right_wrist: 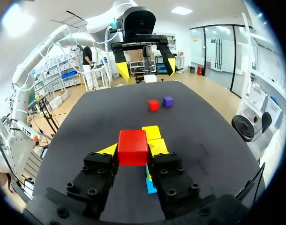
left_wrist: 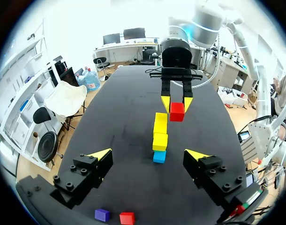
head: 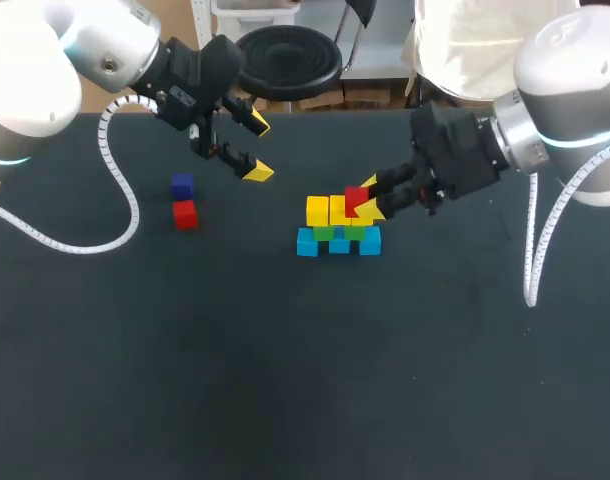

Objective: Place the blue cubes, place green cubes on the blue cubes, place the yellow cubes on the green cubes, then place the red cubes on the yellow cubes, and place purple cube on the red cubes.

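One smooth, square-edged red cube sits clamped in the right gripper, just above the yellow cubes; the left gripper hangs spread wide, well apart.

yellow cubes: one end cube is partly covered by red cube and right gripper | green cubes: shown only as slivers | blue cubes: mostly hidden behind the gripper in the right wrist view

White-grey arms, coiled white cables, black screw-studded hands, yellow wedge fingertips
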`<act>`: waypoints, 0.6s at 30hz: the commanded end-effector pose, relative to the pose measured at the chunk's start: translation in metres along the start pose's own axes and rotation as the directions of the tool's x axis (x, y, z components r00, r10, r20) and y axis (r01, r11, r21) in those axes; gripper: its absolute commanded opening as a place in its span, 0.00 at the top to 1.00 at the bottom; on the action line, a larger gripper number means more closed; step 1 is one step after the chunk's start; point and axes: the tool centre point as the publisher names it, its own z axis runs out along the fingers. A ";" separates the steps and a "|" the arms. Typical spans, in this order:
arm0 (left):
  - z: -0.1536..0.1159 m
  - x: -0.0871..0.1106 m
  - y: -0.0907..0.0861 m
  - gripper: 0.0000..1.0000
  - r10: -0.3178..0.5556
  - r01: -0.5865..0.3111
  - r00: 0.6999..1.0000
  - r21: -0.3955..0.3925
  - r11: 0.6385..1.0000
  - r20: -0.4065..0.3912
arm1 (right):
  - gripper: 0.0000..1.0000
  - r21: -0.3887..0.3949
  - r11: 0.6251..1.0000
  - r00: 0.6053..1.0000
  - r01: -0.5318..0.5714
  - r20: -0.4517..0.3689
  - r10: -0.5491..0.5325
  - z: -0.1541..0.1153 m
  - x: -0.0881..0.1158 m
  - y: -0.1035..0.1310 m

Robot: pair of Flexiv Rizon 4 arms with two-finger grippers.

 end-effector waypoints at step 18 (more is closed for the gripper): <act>0.000 0.001 0.001 0.00 0.003 -0.003 1.000 0.002 1.000 0.004 | 1.00 -0.008 1.000 1.000 0.013 -0.010 -0.013 0.003 0.004 -0.015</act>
